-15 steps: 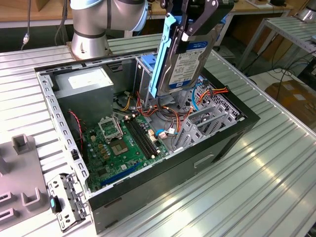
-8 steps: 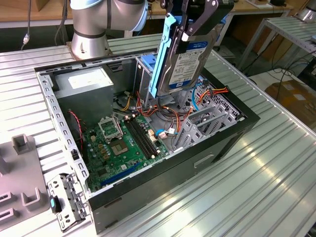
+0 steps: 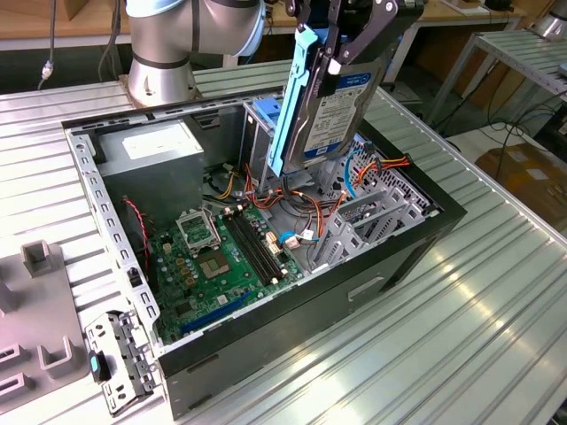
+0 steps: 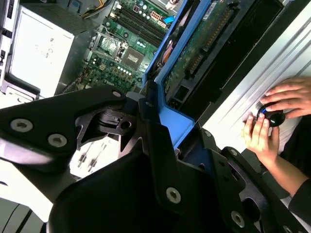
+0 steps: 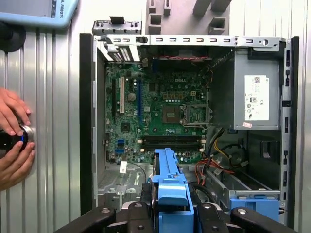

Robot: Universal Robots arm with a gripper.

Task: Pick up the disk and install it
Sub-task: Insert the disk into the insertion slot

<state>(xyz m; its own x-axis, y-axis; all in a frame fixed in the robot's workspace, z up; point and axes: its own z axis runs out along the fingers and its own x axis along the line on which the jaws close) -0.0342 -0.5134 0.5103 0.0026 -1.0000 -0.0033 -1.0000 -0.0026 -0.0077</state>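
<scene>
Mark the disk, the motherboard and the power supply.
disk [image 3: 338,119], exterior view, labelled metal face.
motherboard [image 3: 199,283], exterior view, green board surface.
power supply [image 3: 159,177], exterior view, grey casing.

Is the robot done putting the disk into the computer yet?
Not yet. Picking up looks done: the black gripper is shut on the dark-grey metal disk with bright blue plastic rails, holding it on end above the open black computer case. Installing is left: the disk hangs over the grey metal drive bay, not seated in it.

Blue-railed grey disk [image 3: 337,119] — upright, aloft
</scene>
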